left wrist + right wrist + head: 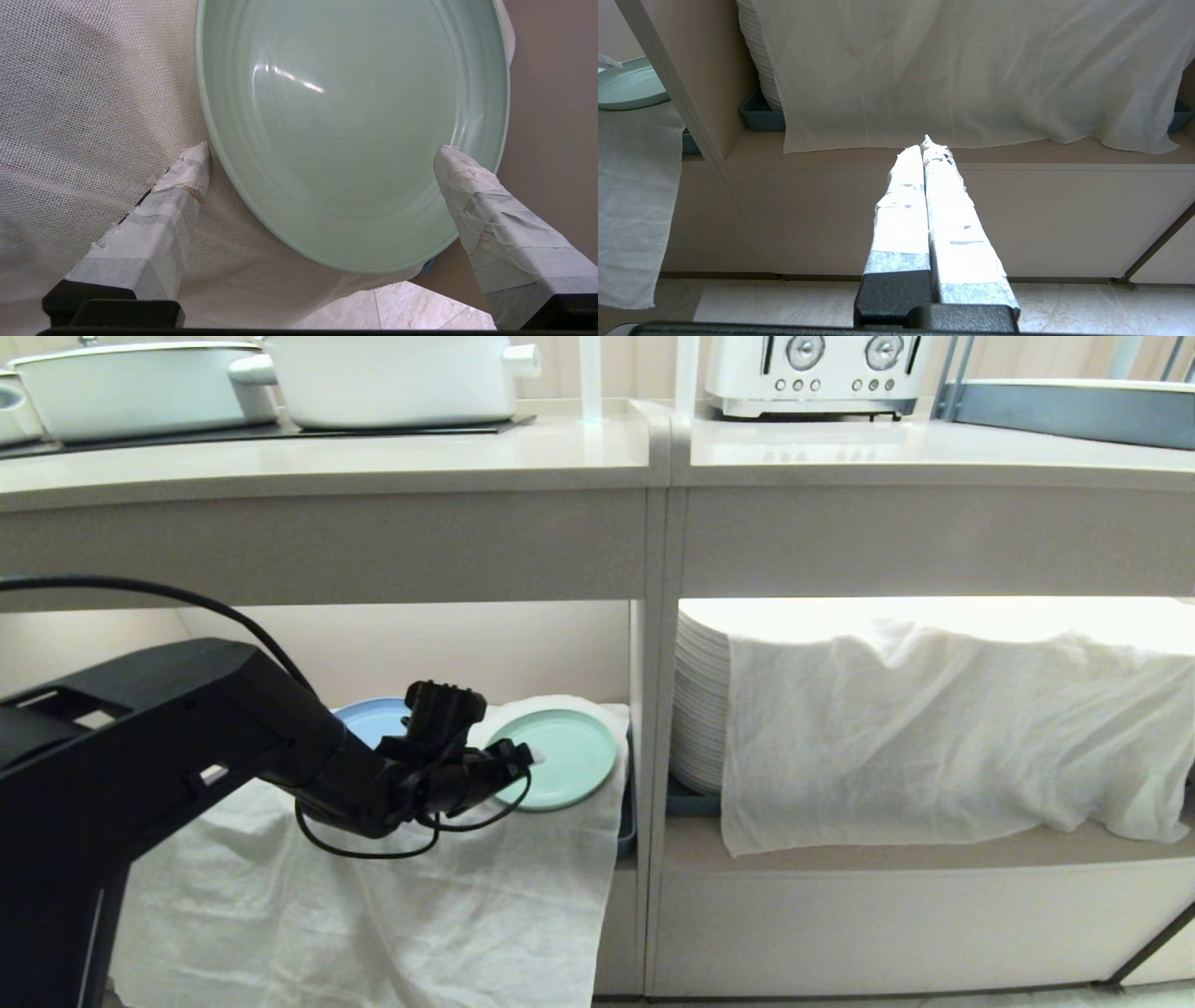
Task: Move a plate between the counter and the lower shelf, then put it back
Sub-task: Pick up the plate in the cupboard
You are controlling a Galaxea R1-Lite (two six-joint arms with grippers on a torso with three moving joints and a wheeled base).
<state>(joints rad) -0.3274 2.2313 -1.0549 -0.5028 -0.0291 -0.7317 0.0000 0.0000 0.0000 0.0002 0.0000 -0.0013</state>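
The plate (565, 758) lies flat in the lower shelf (420, 644), on a thin white cloth (448, 896) that hangs down over the front. A blue plate (369, 719) sits just beside it, farther to the robot's left. The plate is near the wall on the shelf's right side.

The left gripper (523, 758) reaches into the shelf and is right at the near edge of the plate. Its two taped fingers (177, 196) are spread wide apart. One finger is over the cloth just outside the rim. The other is over the inside of the plate, near the rim. The plate is not squeezed between them.

The right gripper (927, 144) hangs low in front of the next shelf bay, where a tall stack of white plates (700, 709) stands under another cloth. Its fingers are pressed together and hold nothing.

Up on the counter (327, 462) stand white pots (392, 378).
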